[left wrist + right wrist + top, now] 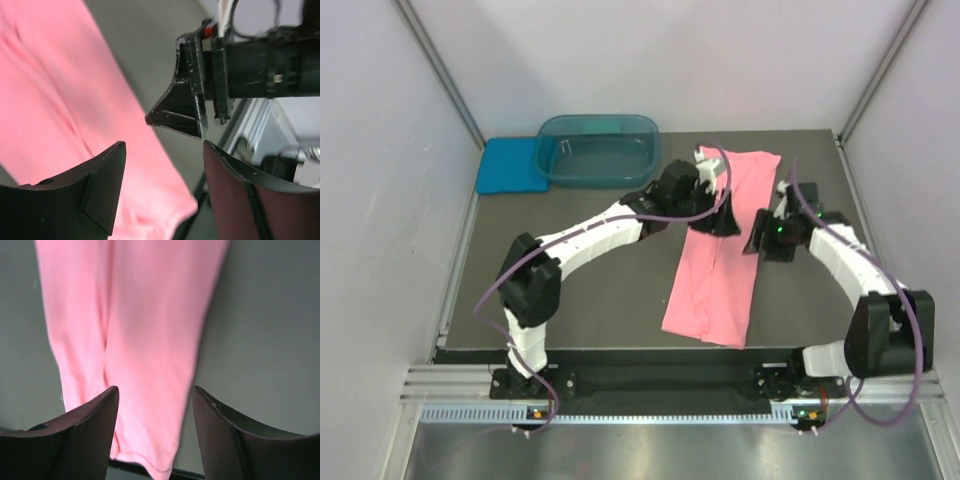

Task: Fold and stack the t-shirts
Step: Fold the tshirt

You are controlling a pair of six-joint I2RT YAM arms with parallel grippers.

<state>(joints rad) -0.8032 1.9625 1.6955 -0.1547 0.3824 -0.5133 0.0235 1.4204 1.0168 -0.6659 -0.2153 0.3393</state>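
Left gripper (723, 220), top view: jaws open, nothing held, poised over the far half of the salmon-pink t-shirt (712, 285). Right gripper (763, 243) also open and empty, just beside that shirt's right edge. Pink shirt lies as a long narrow strip right of the tub (600, 150), its long axis running from level with the tub away towards the near side. Right gripper is judged the nearer. Teal-blue t-shirt (510, 165), a flat folded pad, touches the tub's left end.

Left wrist view: left gripper (164, 145) shows a clear gap between its fingers; soft, faintly creased pink shirt (60, 100) below, right gripper (185, 102) close opposite.

Right wrist view: right gripper (155, 390) spread above the matte cloth strip (145, 315), which runs straight ahead over the dark table (265, 315)
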